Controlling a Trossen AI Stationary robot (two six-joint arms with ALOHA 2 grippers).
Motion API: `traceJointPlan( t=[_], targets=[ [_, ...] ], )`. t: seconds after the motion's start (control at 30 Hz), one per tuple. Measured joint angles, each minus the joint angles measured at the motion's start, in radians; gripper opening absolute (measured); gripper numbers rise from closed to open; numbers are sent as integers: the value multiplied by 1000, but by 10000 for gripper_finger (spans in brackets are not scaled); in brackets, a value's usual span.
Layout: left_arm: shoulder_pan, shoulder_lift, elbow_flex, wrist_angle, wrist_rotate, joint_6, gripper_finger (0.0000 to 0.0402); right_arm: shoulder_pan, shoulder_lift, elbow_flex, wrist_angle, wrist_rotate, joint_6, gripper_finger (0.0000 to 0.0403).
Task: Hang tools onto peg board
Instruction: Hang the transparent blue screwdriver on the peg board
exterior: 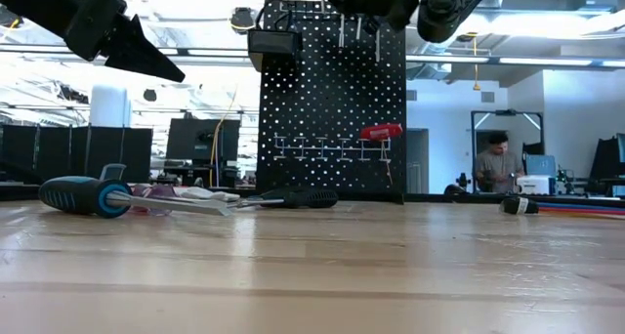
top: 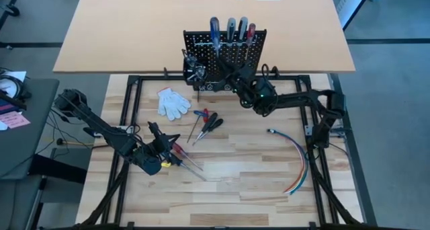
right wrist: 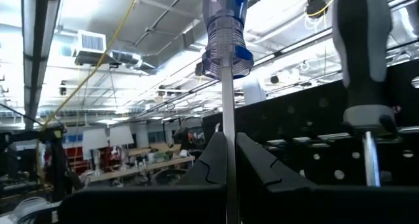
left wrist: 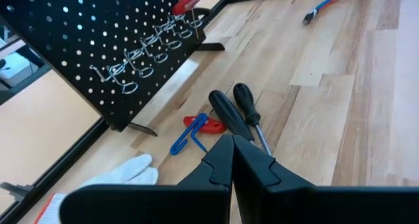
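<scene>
The peg board (top: 225,58) stands upright at the upper centre of the high view, at the far edge of the slatted table (top: 242,183). Four screwdrivers sit along its top: a blue-handled screwdriver (top: 214,29), two grey-handled ones (top: 231,29) and a red-handled one (top: 250,33). In the low view a red-handled tool (exterior: 381,131) hangs on the board's lower hooks.

The right gripper (right wrist: 229,160) is at the board, its fingers pinched on the thin shaft of the blue-handled screwdriver (right wrist: 225,27), with a grey handle (right wrist: 362,47) just beside it in the right wrist view.

On the table in the centre of the high view lie two black-handled screwdrivers (top: 211,122) with a small red and blue tool (top: 200,113) touching them; a white glove (top: 174,102) lies above and left of these. More tools (top: 183,157) lie at lower left, just beside the left gripper (top: 161,144), whose fingers are pressed together on nothing and hang above the table. A bundle of coloured wires (top: 295,159) curves at the right.
</scene>
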Motion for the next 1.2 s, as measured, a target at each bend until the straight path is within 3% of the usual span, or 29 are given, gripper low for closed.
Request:
traceJointPlan(
  t=[0.8,1.2],
  targets=[
    [0,0,0,9,0,-1,0,-18,1,0,-57,57,-12,16],
    [-18,0,0,-2,0,0,0,278,-18,-41,-35,50,-410,16]
  ],
)
